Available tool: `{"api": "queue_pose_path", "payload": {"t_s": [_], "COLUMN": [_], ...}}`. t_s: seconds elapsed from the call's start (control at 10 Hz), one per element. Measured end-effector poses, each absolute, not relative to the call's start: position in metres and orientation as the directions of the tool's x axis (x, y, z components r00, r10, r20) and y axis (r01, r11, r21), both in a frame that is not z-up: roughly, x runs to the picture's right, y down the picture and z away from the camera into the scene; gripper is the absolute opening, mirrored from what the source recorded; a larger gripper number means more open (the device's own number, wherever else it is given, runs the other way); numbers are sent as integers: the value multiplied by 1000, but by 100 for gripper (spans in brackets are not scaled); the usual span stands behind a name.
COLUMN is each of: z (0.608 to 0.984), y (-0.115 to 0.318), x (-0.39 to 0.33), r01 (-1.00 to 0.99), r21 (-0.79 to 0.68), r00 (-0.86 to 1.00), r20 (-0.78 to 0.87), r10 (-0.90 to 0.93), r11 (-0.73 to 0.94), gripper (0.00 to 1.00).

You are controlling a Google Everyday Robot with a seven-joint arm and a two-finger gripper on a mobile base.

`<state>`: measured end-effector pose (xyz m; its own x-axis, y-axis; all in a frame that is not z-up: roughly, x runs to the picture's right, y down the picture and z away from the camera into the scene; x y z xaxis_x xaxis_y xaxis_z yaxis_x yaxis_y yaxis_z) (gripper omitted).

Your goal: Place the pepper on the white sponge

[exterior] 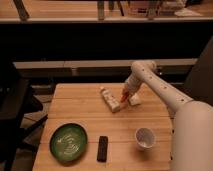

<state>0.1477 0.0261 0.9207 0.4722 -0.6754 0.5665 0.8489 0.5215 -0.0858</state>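
Holding the pepper (123, 96), your hand (124, 99) sits low over the back-right part of the desk (85, 117), fingers clamped together on it. The pepper hangs tip-down, just left of the white sponge (134, 100), which lies near the back edge toward the right side. I can't tell if the pepper tip touches the desk or the sponge's edge.

Pick-up looks done; the placing isn't. The pepper is beside the sponge, not on top, and not let go. What's left, by my read: shift right over the sponge, set down, release.

Watch the long white bar (110, 99) lying diagonal just left of the pepper; don't drop there. Green plate (68, 142) at the front-left corner, dark bar (102, 148) at the front edge and white cup (144, 137) front-right are all well apart.
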Motion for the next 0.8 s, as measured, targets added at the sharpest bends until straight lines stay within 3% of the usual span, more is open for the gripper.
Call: {"api": "queue_pose_path", "payload": {"t_s": [0.8], "z": [924], "y": [25], "x": [157], "r01": [844], "r21": [-90], "r00": [479], "r20": [568], "r10": [-669], "r11": [528], "gripper": [0]}}
